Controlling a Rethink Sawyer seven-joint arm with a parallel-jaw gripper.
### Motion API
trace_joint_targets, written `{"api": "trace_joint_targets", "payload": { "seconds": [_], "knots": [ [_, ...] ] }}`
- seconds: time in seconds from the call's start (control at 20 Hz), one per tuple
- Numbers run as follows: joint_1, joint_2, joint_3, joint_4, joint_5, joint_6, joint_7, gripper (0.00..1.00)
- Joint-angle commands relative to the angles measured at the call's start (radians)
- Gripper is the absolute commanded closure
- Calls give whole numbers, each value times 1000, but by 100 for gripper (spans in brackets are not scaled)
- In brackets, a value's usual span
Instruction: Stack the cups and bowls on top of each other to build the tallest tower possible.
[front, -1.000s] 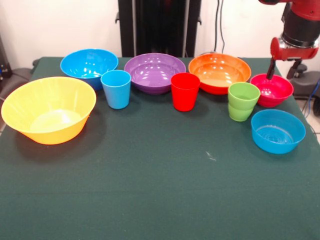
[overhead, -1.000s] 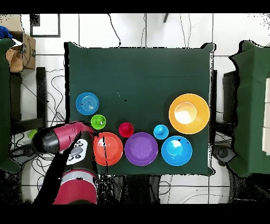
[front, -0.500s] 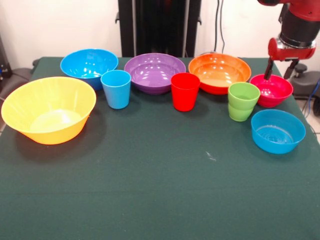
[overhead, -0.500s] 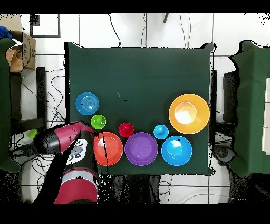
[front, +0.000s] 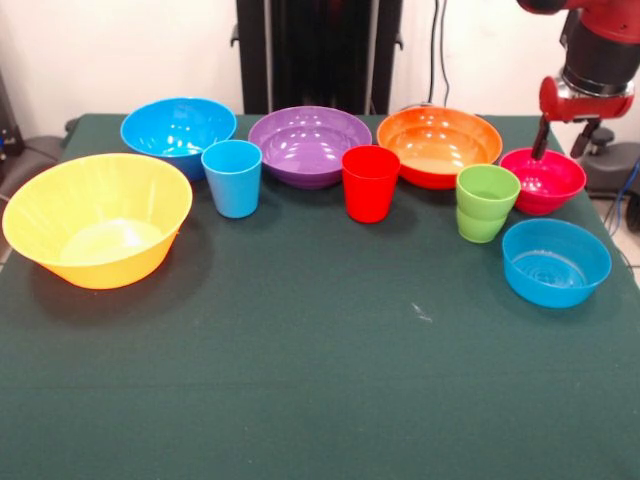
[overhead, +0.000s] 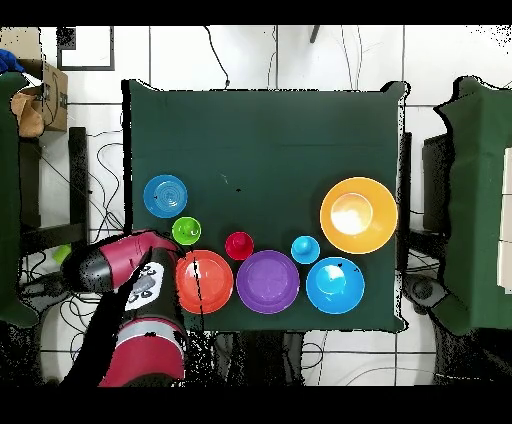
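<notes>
Dark green cloth covers the table (front: 300, 380), with a white wall and a black upright column behind it; in the overhead view we see white floor tiles all round.

Nothing is stacked yet; no tower stands. The ware sits in a loose arc along the far side, every piece mouth up and separate, which we judge leaves each rim free to be gripped. In the front view, left to right: the very large yellow-orange plastic bowl (front: 97, 220), the large blue plastic bowl (front: 178, 133), the light blue plastic cup (front: 232, 178) just in front of it, the purple plastic bowl (front: 309, 145), the red plastic cup (front: 370, 183), the red-orange plastic bowl (front: 439, 146), the lime green plastic cup (front: 487, 203), the small magenta plastic bowl (front: 543, 180), and nearest the camera the small blue plastic bowl (front: 555, 262).

The red and black arm's gripper (front: 562, 152) hangs over the magenta bowl's far rim. One dark finger (front: 541, 138) points down at that rim; a second shows well to the right of it, so we can tell the pincer is spread. In the overhead view the arm (overhead: 120, 265) hides the magenta bowl altogether.

We judge the magenta bowl is the first pick. The yellow-orange bowl, widest and well apart, looks the likeliest base.
</notes>
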Motion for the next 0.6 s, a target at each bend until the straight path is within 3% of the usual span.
{"api": "trace_joint_targets", "payload": {
  "seconds": [0.05, 0.6],
  "knots": [
    [1, 72, 92, 2, -53, -78, 36, 0],
    [32, 112, 33, -38, -70, -86, 60, 0]
  ]
}}
